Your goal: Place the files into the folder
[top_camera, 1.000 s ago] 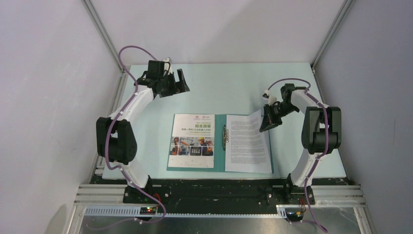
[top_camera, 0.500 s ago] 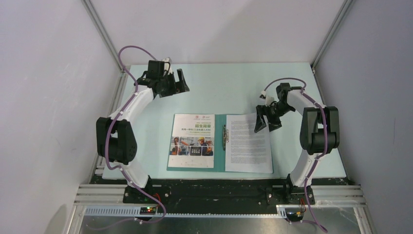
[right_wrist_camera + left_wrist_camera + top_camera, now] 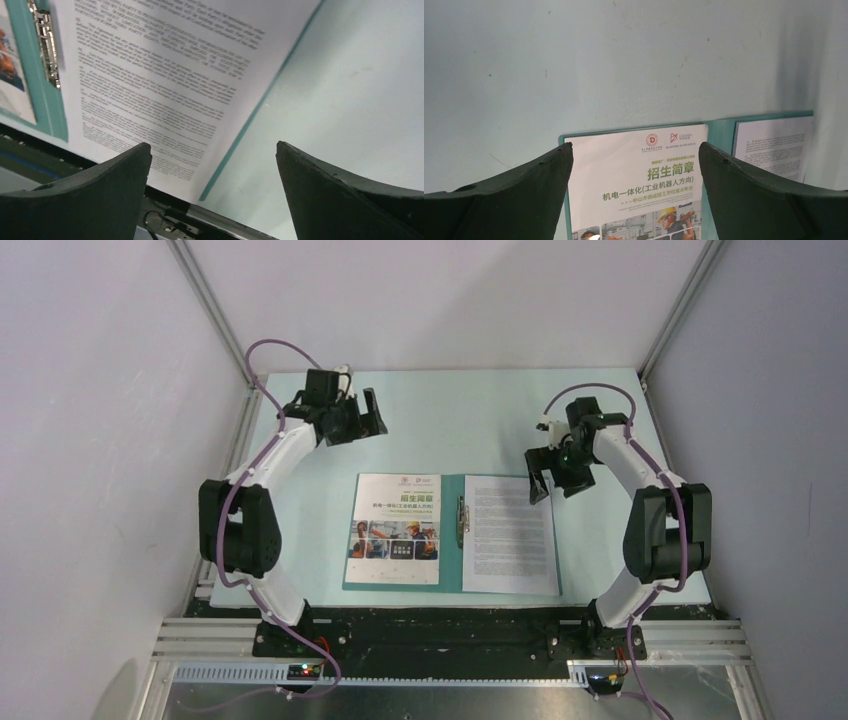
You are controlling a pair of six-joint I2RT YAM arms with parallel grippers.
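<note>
Right gripper (image 3: 555,478), now spread, has released the text sheet (image 3: 510,535), which lies flat in the folder (image 3: 450,565) beside the brochure (image 3: 395,530); left gripper (image 3: 364,420) is also spread.

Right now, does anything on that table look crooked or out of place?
Nothing much. The white black-text sheet lies a little lower than the colourful brochure page in the open teal-green flat folder, reaching its near edge. Both lie flat.
</note>
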